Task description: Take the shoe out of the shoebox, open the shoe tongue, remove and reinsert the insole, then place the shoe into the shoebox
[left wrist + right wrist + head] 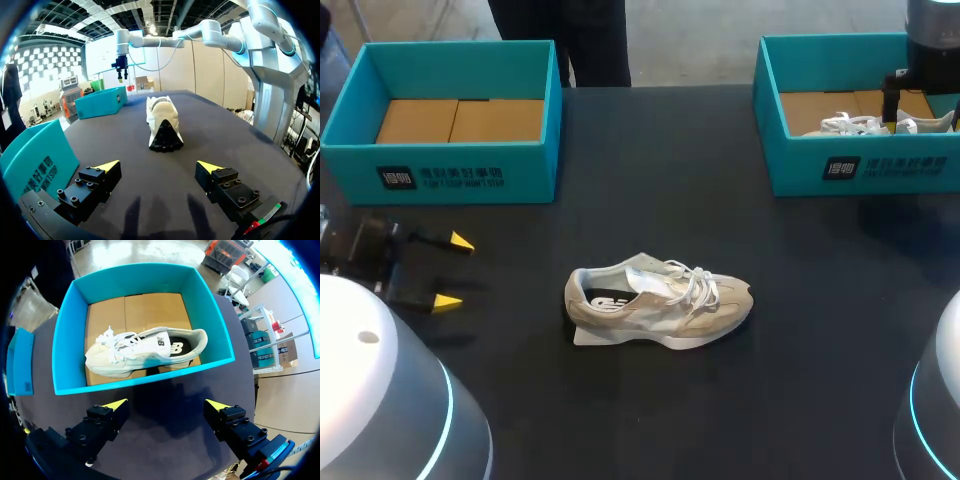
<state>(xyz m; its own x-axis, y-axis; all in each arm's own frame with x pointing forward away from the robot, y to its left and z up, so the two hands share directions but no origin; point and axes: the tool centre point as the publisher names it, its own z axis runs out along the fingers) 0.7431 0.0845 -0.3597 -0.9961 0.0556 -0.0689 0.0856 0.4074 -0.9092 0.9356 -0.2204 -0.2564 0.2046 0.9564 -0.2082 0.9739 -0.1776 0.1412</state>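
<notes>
A beige shoe [660,305] with white laces stands upright in the middle of the black table, toe pointing right. My left gripper [453,272] stands open to the left of it, well apart; in the left wrist view the shoe [162,122] lies ahead of the open left gripper [159,166], heel towards it. A second white shoe [145,352] lies inside the right teal shoebox [145,381]. My right gripper [166,405] hangs open above that box's near wall, holding nothing. My right arm [930,40] comes down over the right shoebox [860,165].
A second teal shoebox [460,170] stands at the back left, holding only brown cardboard. It is close beside my left gripper, seen as a teal wall [40,160]. Bare black tabletop [650,180] lies between the two boxes.
</notes>
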